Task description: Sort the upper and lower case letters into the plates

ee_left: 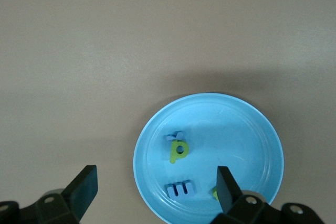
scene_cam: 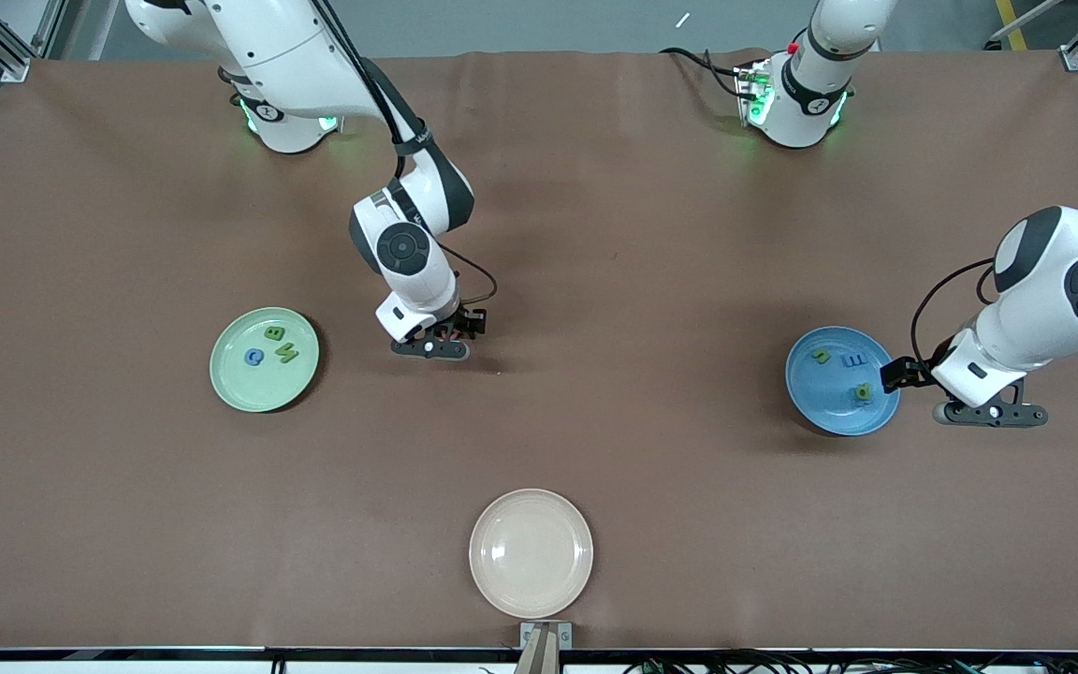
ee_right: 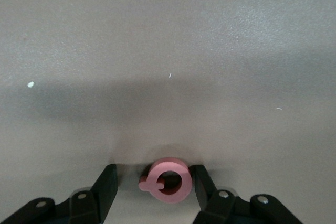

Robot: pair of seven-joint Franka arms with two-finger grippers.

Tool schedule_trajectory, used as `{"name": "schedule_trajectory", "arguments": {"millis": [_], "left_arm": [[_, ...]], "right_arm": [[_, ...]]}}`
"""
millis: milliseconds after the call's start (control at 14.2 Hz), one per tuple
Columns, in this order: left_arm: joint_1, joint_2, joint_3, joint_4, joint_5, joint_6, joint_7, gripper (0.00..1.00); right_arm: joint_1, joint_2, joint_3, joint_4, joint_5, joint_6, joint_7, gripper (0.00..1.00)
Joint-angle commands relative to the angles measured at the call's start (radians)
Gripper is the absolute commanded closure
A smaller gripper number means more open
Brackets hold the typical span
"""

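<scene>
Between the open fingers of our right hand [ee_right: 152, 184], low over mid-table, lies the pink Q [ee_right: 167, 181], nearer one finger than the other, so we judge closing grips it, while our left hand [ee_left: 157, 188] waits open beside the blue plate [scene_cam: 840, 381].

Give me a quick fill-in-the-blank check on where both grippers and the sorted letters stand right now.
1. The pink letter lies between the fingers of the ____ gripper.
2. The left gripper hangs open beside the ____ plate.
3. The green plate holds ____ letters.
4. The beige plate holds ____ letters.

Missing words: right; blue; three; no
</scene>
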Motion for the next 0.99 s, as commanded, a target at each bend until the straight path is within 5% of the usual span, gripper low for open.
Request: {"name": "schedule_trajectory", "arguments": {"millis": [0, 141, 424, 776, 918], "left_arm": [[-0.002, -0.003, 0.003, 0.019, -0.018, -0.012, 0.014, 0.0], [-0.019, -0.003, 0.023, 0.02, -0.018, -0.01, 0.014, 0.01], [-0.097, -0.01, 0.101, 0.055, -0.02, -0.01, 0.075, 0.02], [-0.214, -0.079, 0.26, 0.108, -0.237, -0.013, 0.235, 0.02], [-0.329, -0.191, 0.402, 0.106, -0.352, -0.013, 0.27, 0.02]], "right_arm": [[0.009, -0.009, -0.002, -0.032, -0.02, 0.011, 0.025, 0.43], [0.012, -0.016, -0.002, -0.043, -0.02, 0.009, 0.028, 0.53], [0.0, -0.019, -0.002, -0.035, -0.018, 0.006, 0.027, 0.98], [-0.116, -0.09, -0.003, 0.031, -0.02, -0.206, -0.112, 1.0], [-0.214, -0.125, -0.003, 0.032, -0.02, -0.271, -0.26, 1.0]]}}
